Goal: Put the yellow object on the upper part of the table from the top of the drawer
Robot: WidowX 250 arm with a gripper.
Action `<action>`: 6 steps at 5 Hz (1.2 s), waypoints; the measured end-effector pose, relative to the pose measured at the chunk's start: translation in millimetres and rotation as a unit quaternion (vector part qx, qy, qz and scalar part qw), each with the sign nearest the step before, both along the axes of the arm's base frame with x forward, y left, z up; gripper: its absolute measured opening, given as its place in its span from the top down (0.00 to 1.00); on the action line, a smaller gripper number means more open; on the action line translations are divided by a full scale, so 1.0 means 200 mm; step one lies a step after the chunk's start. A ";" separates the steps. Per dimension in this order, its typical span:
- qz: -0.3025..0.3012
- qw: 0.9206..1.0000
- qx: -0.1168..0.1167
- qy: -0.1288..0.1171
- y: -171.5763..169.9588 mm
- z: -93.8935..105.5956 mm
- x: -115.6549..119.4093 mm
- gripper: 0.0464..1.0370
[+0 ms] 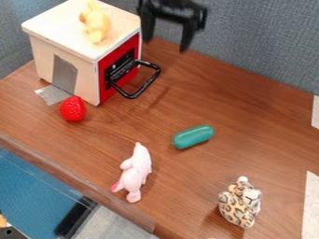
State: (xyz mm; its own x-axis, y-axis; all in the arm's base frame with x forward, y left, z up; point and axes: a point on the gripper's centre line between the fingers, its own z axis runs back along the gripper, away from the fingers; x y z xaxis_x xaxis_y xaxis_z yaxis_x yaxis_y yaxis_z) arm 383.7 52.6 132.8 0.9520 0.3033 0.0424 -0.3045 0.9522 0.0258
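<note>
The yellow toy (96, 24) lies on the pale top of the drawer box (59, 23), its long axis slanting across that top from the far edge toward the box's near corner. One end points at that near corner and the other away from it; which end is the head, I cannot tell. On the box's red front (128, 48) there is a black plate with small pale marks, too small to read. The toy sits to the left of the gripper (166, 45) in the view, the two well apart. The gripper hangs to the right of the box, by the red front, its two fingers spread with a gap between them. A black handle (148, 85) sticks out from that front. A red strawberry (72, 109) rests on the table (205, 98) just beside the box, near its near corner. Farther from the box, toward the camera, is a pink toy (135, 172); a green capsule (193, 137) lies to the right of the box, and a spotted cat figure (240, 203) is farthest from it.
</note>
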 end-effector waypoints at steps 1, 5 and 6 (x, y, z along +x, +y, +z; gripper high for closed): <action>0.032 0.999 -0.002 -0.013 0.14 0.09 -0.02 0.04; 0.114 0.993 0.034 -0.009 0.47 0.08 -0.05 0.04; 0.130 0.989 0.049 0.042 0.52 -0.10 -0.04 0.04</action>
State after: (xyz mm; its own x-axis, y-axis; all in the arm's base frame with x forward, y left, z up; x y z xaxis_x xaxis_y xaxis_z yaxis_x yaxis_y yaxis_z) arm 376.5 156.8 113.6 0.8439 0.5364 0.0081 -0.5314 0.8338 0.1493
